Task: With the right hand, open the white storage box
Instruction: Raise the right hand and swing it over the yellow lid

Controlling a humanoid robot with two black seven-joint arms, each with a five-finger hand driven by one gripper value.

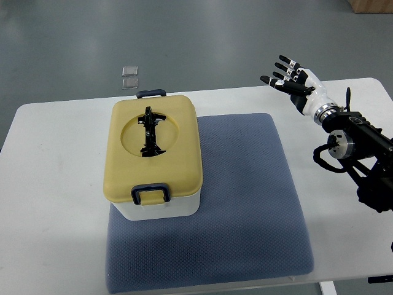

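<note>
Top view shows the white storage box point(156, 212) shut under its yellow lid point(153, 147) on the blue mat point(245, 203) — latch point(150, 194) facing the robot, presumably for reach. Right robot hand point(288, 77) hovers well apart, fingers spread, empty.

R arm enters from the right edge, forearm angled up-left. Right hand point(293, 78) at its tip, fingers point(284, 59) spread & extended, holding nothing. L arm not visible.
</note>
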